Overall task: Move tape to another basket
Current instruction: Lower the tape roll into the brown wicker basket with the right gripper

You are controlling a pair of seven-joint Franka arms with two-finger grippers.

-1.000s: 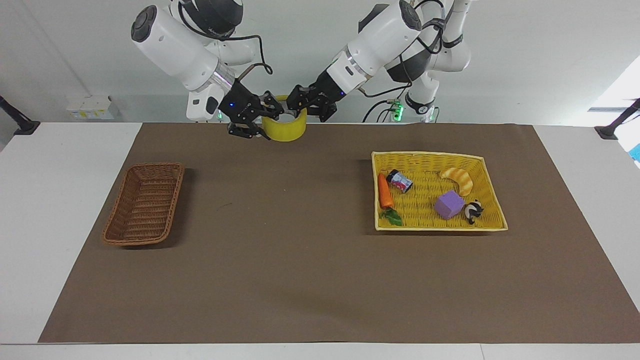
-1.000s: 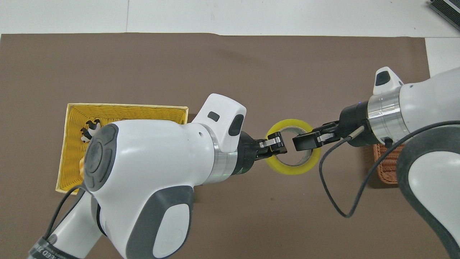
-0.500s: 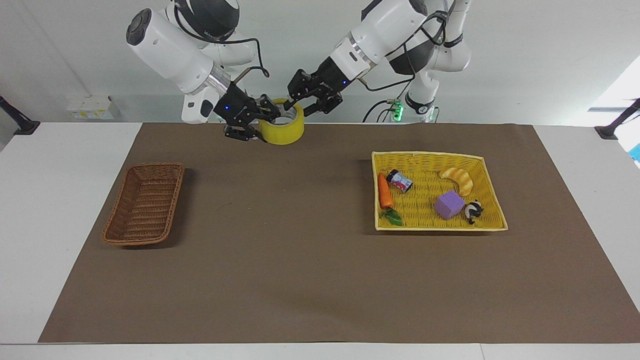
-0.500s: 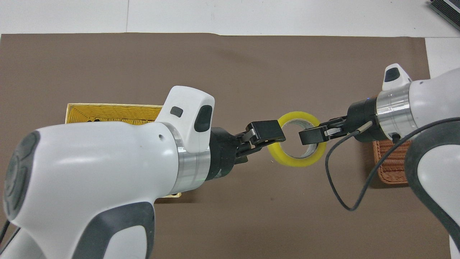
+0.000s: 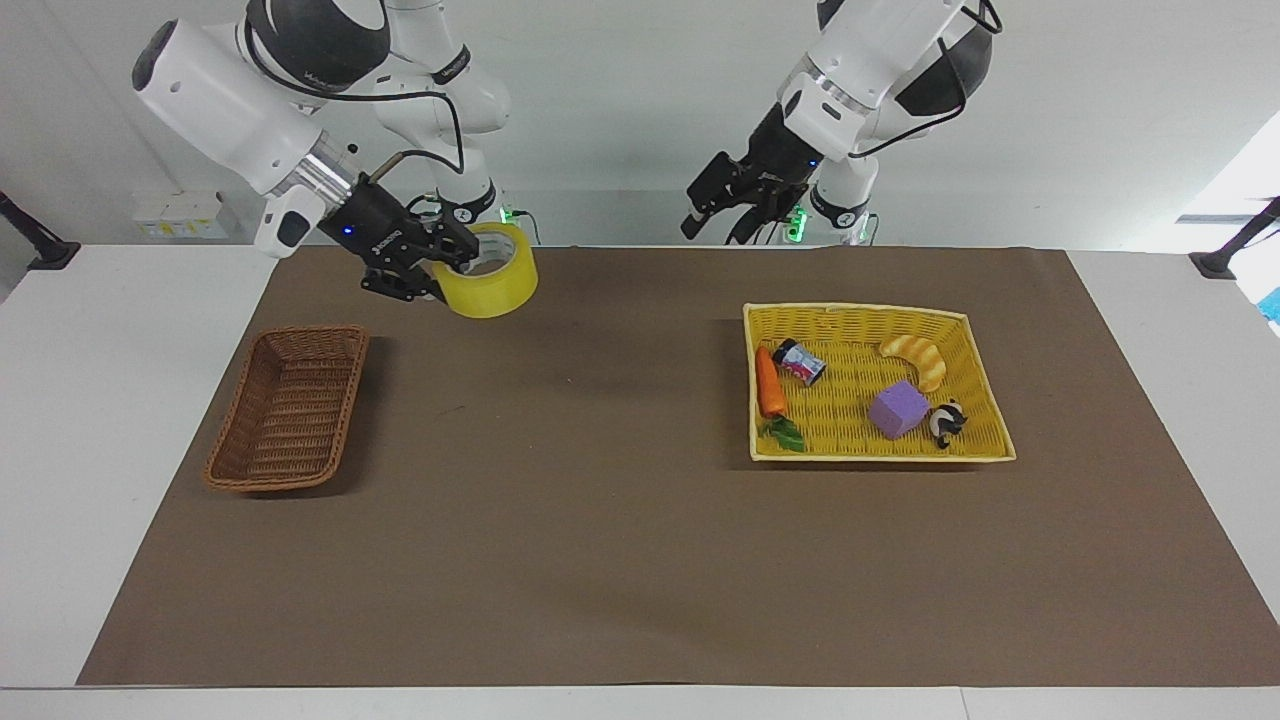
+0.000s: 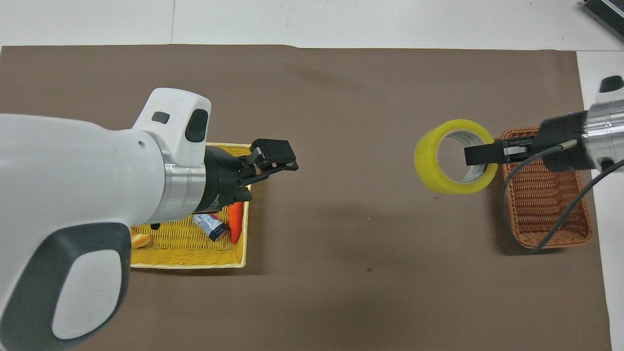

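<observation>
The yellow tape hangs in the air with my right gripper shut on its wall, one finger inside the ring. In the overhead view the tape and the right gripper are over the mat at the edge of the brown wicker basket, toward the middle of the table. The wicker basket holds nothing. My left gripper is open and holds nothing, raised over the robots' edge of the mat. From overhead, the left gripper is over the edge of the yellow basket.
The yellow woven basket toward the left arm's end holds a carrot, a small can, a bread piece, a purple cube and a black-and-white toy. A brown mat covers the table.
My left gripper opened, let go of the tape and drew back toward its base. My right gripper carried the tape away toward the wicker basket.
</observation>
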